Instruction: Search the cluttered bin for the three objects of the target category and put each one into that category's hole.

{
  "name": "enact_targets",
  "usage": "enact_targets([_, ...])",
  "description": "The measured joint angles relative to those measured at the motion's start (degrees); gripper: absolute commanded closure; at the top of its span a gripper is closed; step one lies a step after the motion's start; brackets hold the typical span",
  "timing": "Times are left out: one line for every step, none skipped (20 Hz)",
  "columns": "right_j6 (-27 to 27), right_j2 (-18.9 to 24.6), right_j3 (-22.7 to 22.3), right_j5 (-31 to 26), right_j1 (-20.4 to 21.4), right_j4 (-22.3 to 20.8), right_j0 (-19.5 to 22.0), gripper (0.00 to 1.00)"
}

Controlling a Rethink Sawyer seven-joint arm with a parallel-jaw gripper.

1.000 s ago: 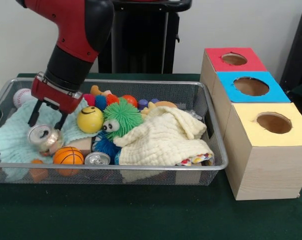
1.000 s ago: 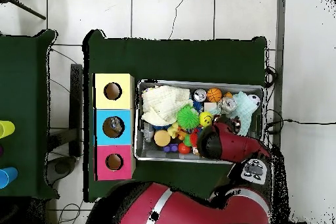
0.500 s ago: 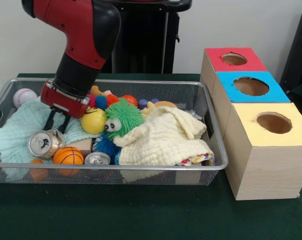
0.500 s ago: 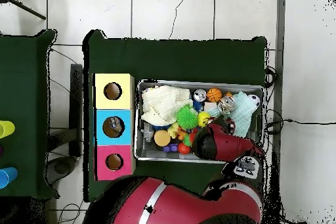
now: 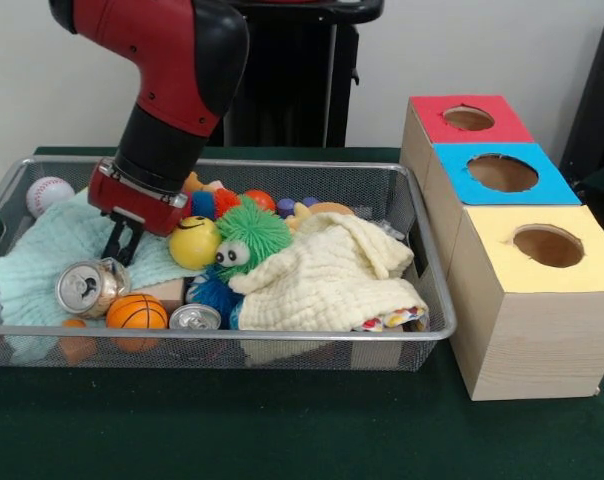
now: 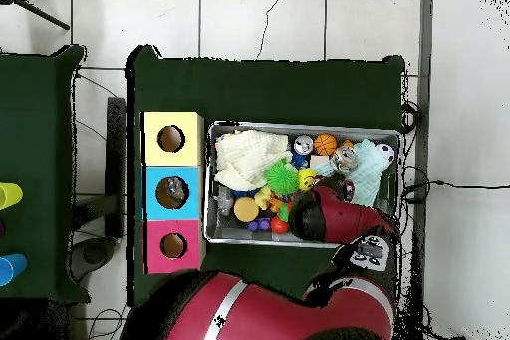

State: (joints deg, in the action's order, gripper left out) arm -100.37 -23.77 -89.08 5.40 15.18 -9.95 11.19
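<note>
Lengthwise, wire bin (image 5: 422, 330) runs left-right, front view.

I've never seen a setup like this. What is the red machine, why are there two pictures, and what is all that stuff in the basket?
The red and black machine is a robot arm; its gripper hangs low over a wire-mesh bin on a green table. One picture looks across the table at the robot; the other looks straight down. The bin holds a silver can, a small basketball, a yellow smiley ball, a green spiky ball, a baseball and two cloths, mint and cream. Beside it stand three boxes with holes, red, blue and yellow. The gripper seems to hold nothing.
</note>
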Motion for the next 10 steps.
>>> enact_targets([0.00, 0.10, -0.04, 0.00, 0.64, -0.21, -0.21, 1.00])
enact_targets([0.00, 0.20, -0.10, -0.02, 1.15, -0.36, -0.34, 1.00])
enact_targets([0.00, 0.68, -0.49, -0.33, 2.60, -0.78, -0.42, 1.00])
enact_targets([0.00, 0.92, -0.67, -0.51, 3.16, -0.91, -0.42, 1.00])
enact_targets([0.00, 1.40, -1.00, -0.87, 4.20, -1.03, -0.45, 1.00])
enact_targets([0.00, 1.88, -1.33, -1.24, 5.24, -1.15, -0.48, 1.00])
enact_targets([0.00, 2.22, -1.60, -1.60, 6.13, -1.18, -0.55, 1.00])
enact_targets([0.00, 2.46, -1.78, -1.94, 6.80, -1.16, -0.64, 1.00])
enact_targets([0.00, 2.75, -1.98, -2.41, 7.69, -1.18, -0.81, 1.00])
enact_targets([0.00, 3.22, -2.26, -3.48, 9.46, -1.18, -1.35, 1.00])
